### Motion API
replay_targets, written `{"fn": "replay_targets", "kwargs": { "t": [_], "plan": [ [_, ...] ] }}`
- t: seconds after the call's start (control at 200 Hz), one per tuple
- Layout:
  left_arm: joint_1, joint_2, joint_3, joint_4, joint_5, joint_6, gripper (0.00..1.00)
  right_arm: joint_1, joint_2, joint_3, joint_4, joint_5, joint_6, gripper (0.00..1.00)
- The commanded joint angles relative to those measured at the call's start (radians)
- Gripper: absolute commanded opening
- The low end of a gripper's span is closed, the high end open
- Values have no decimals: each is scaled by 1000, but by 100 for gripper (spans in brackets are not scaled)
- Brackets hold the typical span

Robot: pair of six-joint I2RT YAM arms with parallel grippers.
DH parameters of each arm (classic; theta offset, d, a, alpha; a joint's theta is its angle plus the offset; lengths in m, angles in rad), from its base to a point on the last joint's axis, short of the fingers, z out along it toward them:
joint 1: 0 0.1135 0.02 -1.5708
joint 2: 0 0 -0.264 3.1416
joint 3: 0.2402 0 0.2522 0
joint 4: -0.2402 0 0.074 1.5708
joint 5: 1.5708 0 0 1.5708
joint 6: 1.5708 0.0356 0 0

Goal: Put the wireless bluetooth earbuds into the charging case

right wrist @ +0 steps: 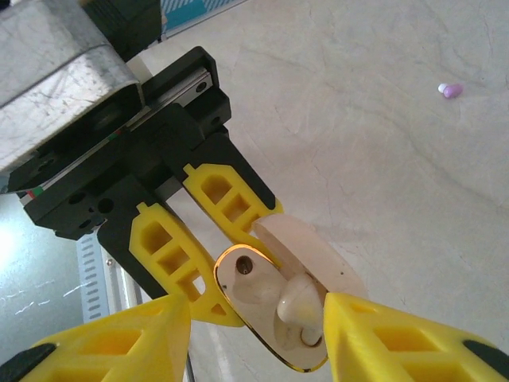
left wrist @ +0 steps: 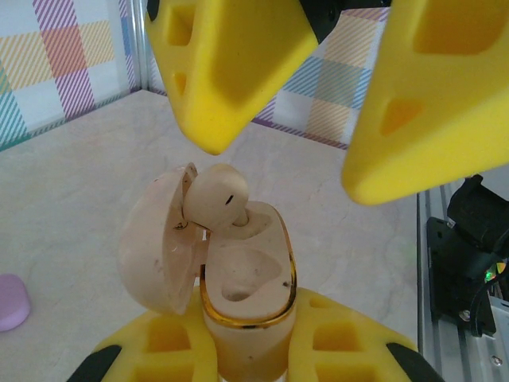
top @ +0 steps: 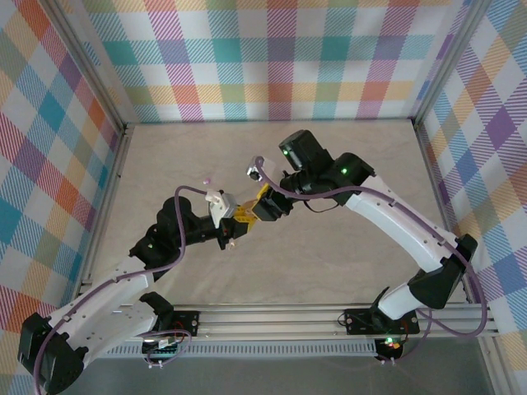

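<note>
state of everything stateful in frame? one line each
charging case: lid open, upright, held
cream earbud: standing in one socket, not fully seated
other socket: empty
other cream earbud: loose on the table
purple earbud: loose on the table
left gripper: jaws shut on the charging case
right gripper: jaws open, over the cream earbud

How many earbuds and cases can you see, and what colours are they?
cream earbud: 2
purple earbud: 1
cream case: 1
Total: 4
</note>
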Motion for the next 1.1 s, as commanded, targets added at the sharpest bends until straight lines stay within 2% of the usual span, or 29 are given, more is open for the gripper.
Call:
{"fn": "replay_targets", "kwargs": {
  "t": [0.0, 0.365, 0.735, 0.945, 1.095],
  "plan": [
    [-14, 4, 37, 14, 32, 13, 0, 9, 17, 37, -30, 10, -27, 49],
    [-14, 0, 40, 17, 48, 20, 0, 23, 56, 65, -67, 78, -61, 47],
    [-14, -5, 31, 44, 63, 28, 0, 23, 29, 25, -56, 113, -81, 36],
    [-14, -15, 27, 49, 70, 28, 0, 16, -22, -51, 12, 91, -90, 29],
    [-14, -29, 16, 64, 90, 40, 0, -11, -60, -104, 67, 29, -82, 26]
  ]
}}
